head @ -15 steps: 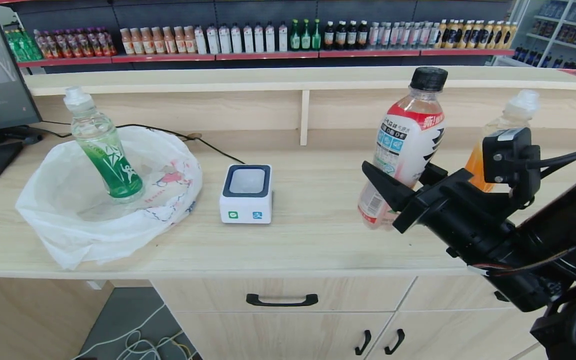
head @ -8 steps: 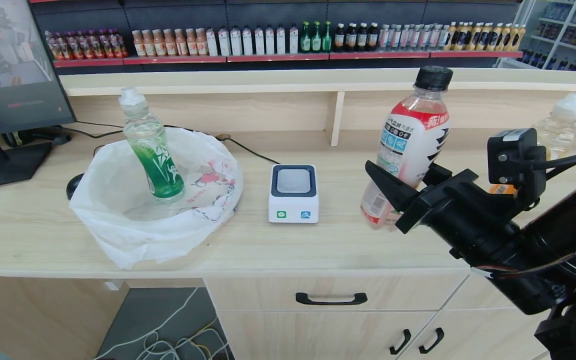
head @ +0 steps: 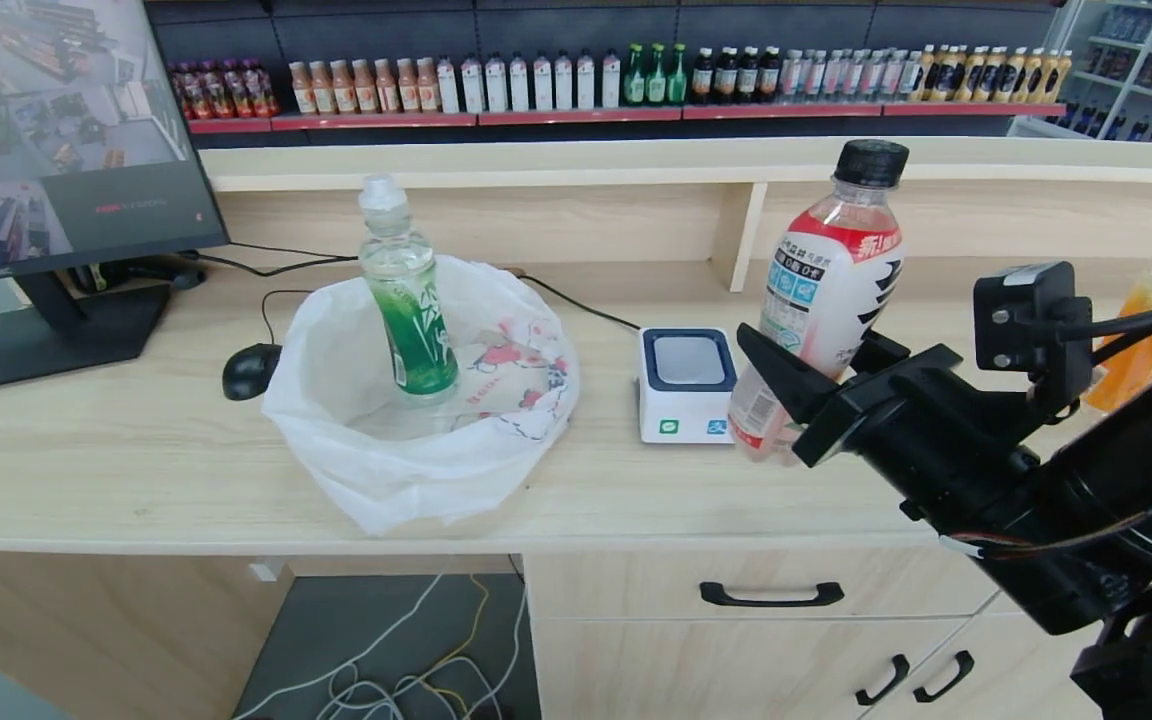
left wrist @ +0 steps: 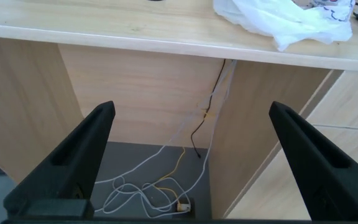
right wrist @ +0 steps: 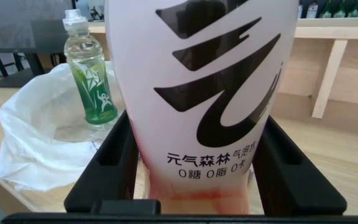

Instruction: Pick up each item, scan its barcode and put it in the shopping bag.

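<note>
Nearest you: left gripper (left wrist: 194,155), fingers spread wide with nothing between them, hanging below the front edge of the counter (head: 136,470), by the cabinet and the floor cables. Next: right gripper (head: 808,365), clamped around the lower body of the pink-labelled bottle (head: 826,290), which it holds upright and clear of the counter, black cap on. Change to note: over the last second your head view has swung left, so the counter items slid across the picture without themselves moving. The held bottle, however, went from well apart from the scanner (head: 686,385) to just beside it, on the robot's right. Read that as the carry to the scan being nearly done; in my judgement the barcode strip low on the label is not yet over the scanner window. Containers: one shopping bag (head: 356,450), white, mouth open, left of the scanner; contents, one green-labelled bottle (head: 408,300), upright, already bagged. Outstanding stock: one orange drink bottle (head: 1151,330) at the counter's far right, not yet handled. Left of the bag: mouse (head: 249,370). Behind: monitor (head: 56,150), wall shelf of drinks (head: 636,80).
</note>
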